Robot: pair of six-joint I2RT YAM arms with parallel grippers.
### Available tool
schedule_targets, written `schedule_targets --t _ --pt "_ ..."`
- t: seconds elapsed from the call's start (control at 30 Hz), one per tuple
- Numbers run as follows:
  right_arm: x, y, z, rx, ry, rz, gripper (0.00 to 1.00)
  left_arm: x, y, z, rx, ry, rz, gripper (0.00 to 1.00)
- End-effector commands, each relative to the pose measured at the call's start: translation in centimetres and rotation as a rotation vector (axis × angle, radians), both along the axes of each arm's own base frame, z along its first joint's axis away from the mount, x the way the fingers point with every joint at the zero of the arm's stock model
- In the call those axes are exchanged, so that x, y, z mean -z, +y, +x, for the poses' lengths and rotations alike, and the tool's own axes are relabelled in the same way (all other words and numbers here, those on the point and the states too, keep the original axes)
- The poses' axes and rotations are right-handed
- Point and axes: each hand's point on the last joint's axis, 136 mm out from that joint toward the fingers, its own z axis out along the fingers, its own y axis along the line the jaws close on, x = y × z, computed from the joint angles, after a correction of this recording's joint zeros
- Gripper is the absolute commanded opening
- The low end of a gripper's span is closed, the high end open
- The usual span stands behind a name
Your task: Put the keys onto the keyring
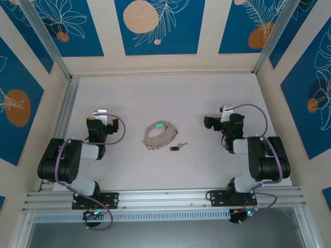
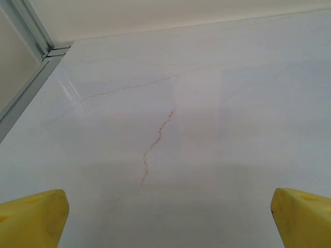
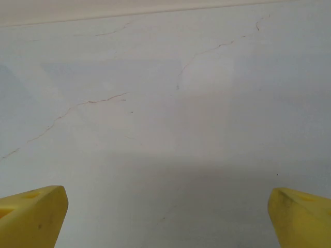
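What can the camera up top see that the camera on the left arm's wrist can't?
The top view takes in the left arm and right arm, the keyring in the middle of the table, the tiny keys just right of it, and the blue patterned walls. The left wrist view gives a close look: the left pincer with its yellow fingers wide open above the tabletop, and a thin brownish crack line. Both show the pale table and the metal rail along its left edge.
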Motion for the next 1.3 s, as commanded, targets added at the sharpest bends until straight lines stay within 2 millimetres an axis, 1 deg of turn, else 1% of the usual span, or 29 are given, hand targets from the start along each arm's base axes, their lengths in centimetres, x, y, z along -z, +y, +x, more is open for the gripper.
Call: schedule_targets --t 0.0,1.17,1.23,1.27 --pt "-1.01 0.03 0.50 -0.004 -0.029 0.010 0.99 -0.45 -0.18 0.25 0.004 -0.026 -0.005 1.00" --pt "-1.11 -0.05 0.53 -0.008 -0.030 0.021 0.99 -0.49 -0.17 0.26 0.003 -0.027 -0.006 1.00" --pt "-0.99 -0.06 0.50 -0.001 -0.028 0.013 0.99 -0.58 -0.19 0.28 0.004 -0.031 -0.007 1.00" --pt "-1.13 -0.41 0.56 0.026 -0.034 0.004 0.99 -0.54 -0.23 0.24 0.006 -0.030 -0.006 1.00"
